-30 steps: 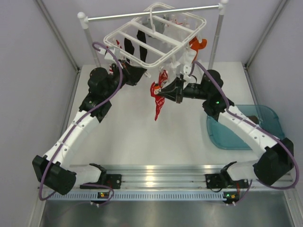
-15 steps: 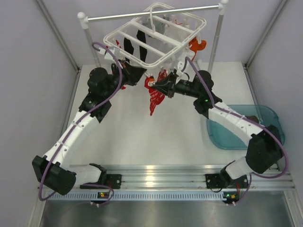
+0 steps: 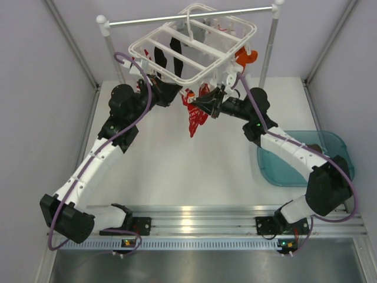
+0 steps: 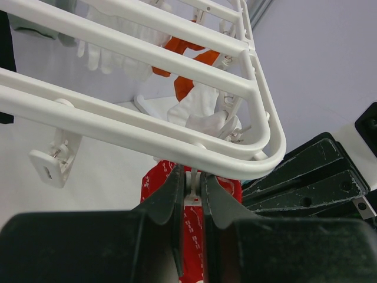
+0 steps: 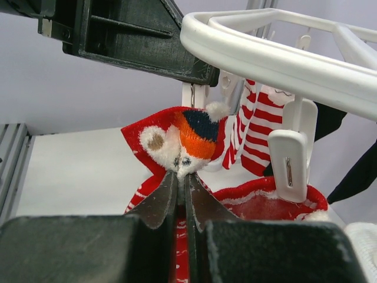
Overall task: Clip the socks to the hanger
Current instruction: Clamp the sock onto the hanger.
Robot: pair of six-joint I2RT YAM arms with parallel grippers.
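Observation:
The white hanger hangs from the rail by its hook. My left gripper is under its near edge, shut on a dangling white clip below the frame's corner. The right gripper is shut on the cuff of a red sock with white pattern. In the right wrist view the sock's fuzzy orange-and-white trim sticks up above my gripper, just under the left gripper's body. In the left wrist view the red sock shows behind my gripper.
Dark socks, red-and-white striped socks and an orange sock hang from the frame. A clip right of the held sock holds another red sock. A teal tray lies at the right. The grey rail spans the front.
My right gripper has carried the red sock toward the back, close under the clip that the left gripper holds. The left arm has stayed put.

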